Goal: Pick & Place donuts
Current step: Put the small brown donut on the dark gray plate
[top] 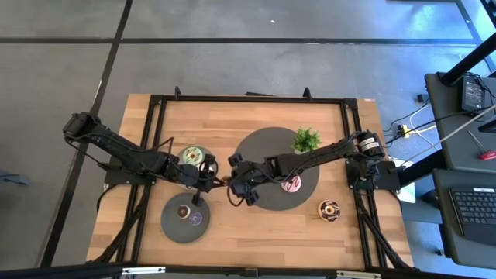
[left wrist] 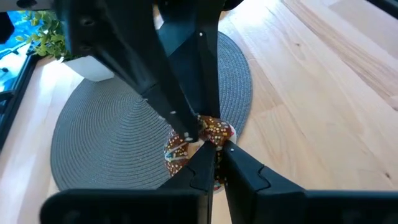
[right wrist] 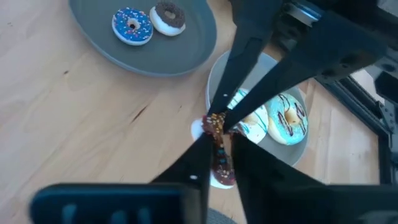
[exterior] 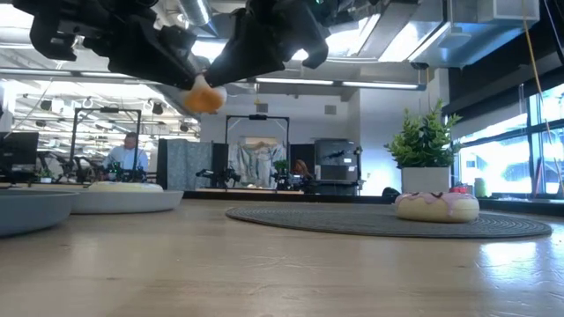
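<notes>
A chocolate donut with coloured sprinkles (left wrist: pixel 214 129) is held in the air between my two grippers, above the bare wood between the small plates and the round mat. The low view shows this donut (exterior: pixel 204 97) well above the table. My left gripper (top: pixel 211 180) comes from the table's left, my right gripper (top: pixel 231 186) from the right, and the left is shut on it while the right is opening to let go. A pink donut (top: pixel 291 184) lies flat on the grey mat (top: pixel 263 147). Another sprinkled donut (top: pixel 328 209) lies on the wood near the right edge. My left gripper (left wrist: pixel 214 152) pinches the donut's ring (left wrist: pixel 219 138) between its two fingertips, coming from the table's left, slanting down. The donut is lifted clear of the table. My right gripper (right wrist: pixel 219 140) still has the same donut's ring (right wrist: pixel 215 122) on the opposite side between its fingertips, coming from the table's right, slanting down. Part of the donut (right wrist: pixel 222 168) hangs below the fingers.
A small grey plate (top: pixel 181 155) carries a pale-green and a cream donut (right wrist: pixel 287 121). A nearer grey plate (top: pixel 172 225) carries two tiny donuts (top: pixel 190 215). A potted plant (top: pixel 306 139) stands on the mat's far side. Bare wood lies along the near edge.
</notes>
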Motion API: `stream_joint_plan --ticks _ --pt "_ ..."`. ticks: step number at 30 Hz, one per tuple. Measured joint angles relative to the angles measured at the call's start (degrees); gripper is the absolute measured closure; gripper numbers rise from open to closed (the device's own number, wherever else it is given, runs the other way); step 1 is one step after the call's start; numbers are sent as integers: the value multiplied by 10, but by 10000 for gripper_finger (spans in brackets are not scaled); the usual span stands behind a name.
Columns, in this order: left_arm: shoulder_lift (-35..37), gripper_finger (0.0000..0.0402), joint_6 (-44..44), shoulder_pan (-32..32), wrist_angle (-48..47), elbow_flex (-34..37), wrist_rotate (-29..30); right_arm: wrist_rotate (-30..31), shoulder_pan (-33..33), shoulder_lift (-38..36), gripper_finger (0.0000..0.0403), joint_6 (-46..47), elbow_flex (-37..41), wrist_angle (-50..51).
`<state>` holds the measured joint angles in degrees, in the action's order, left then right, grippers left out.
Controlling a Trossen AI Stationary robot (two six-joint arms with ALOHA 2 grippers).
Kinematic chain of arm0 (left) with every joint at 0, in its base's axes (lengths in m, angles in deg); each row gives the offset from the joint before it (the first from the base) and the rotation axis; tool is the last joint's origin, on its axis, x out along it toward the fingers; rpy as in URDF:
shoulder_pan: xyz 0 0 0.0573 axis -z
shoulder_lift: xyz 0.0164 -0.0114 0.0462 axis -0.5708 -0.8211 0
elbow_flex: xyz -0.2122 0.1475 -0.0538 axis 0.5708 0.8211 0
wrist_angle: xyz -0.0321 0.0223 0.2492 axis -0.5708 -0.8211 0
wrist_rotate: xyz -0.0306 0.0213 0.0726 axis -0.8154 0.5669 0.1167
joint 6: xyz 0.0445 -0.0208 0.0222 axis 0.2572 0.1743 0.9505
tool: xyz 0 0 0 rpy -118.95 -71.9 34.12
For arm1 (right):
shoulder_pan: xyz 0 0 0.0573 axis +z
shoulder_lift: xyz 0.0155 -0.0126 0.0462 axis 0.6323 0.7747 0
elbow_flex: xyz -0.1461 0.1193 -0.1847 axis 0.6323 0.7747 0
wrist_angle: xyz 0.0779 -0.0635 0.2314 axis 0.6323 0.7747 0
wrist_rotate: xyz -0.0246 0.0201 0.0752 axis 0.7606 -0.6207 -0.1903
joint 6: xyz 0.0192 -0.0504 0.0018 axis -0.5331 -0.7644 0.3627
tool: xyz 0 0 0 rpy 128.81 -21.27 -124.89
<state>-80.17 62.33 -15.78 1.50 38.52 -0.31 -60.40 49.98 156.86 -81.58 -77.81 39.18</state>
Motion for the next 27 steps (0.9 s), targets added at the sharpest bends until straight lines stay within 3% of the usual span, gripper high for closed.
stream_joint_plan --ticks 7,11,14,21,27 --pt "0 384 -43 1 -18 0 4 1 6 -11 253 41 0 25" --pt "18 384 -55 21 -58 -4 24 -18 12 -37 230 86 0 106" --pt "33 384 -110 48 -127 -31 50 -35 11 -47 222 122 12 137" --pt "16 384 -271 179 -252 -108 108 -33 6 -55 223 159 59 112" --pt "-47 384 -472 312 -317 -148 167 -29 -6 -55 225 190 87 81"
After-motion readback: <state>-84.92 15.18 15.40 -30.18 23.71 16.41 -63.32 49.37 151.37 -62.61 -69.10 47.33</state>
